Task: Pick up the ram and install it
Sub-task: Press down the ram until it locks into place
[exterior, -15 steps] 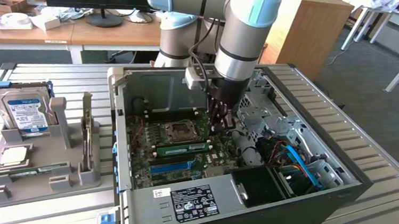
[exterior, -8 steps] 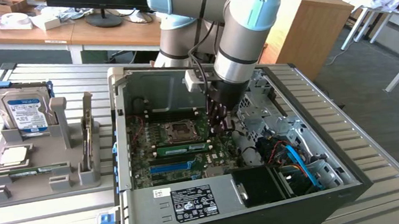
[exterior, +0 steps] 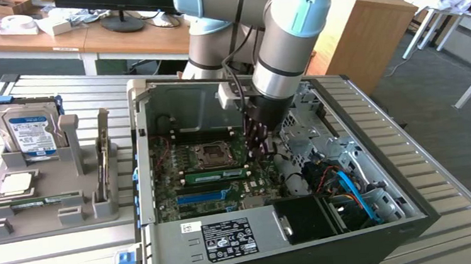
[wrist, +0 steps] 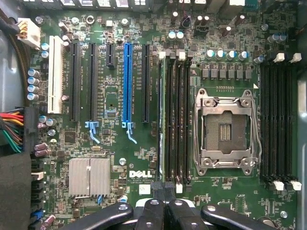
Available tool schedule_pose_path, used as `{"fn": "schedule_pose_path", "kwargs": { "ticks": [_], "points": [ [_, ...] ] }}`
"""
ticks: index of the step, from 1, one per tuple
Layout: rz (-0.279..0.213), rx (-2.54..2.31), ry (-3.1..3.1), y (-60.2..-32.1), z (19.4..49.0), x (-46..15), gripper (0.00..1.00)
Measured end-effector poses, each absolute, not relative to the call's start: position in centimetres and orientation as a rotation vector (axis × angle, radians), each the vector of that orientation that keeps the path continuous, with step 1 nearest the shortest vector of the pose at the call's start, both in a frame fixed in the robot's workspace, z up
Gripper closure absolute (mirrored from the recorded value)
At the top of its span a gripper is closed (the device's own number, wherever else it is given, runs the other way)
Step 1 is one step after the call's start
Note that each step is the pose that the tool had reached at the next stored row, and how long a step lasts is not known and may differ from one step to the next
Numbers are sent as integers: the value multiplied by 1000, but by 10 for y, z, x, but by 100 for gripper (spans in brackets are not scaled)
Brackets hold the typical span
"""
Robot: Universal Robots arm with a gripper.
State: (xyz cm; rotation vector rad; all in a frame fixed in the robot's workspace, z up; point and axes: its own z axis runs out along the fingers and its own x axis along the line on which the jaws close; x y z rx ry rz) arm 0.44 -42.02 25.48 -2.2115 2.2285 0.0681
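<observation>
While the gripper (wrist: 165, 203) hangs over the motherboard (wrist: 120, 158) with clenched jaws, the ram (exterior: 216, 174) looks thin, light, breakable; hold its long edges.

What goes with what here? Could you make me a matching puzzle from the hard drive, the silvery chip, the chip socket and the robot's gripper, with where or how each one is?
Things:
1 hard drive
2 silvery chip
3 chip socket
4 gripper

Place or state:
a open and empty on the motherboard
b lying flat on the grey holder
c reaching down into the computer case
d standing upright in the grey holder

Pairs: 1-d, 2-b, 3-a, 4-c.
</observation>
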Motion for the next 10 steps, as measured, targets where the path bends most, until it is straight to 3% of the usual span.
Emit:
{"fn": "schedule_pose_path", "kwargs": {
  "ticks": [10],
  "points": [
    [68, -2211, 2229, -420, 247, 4, 90]
  ]
}}
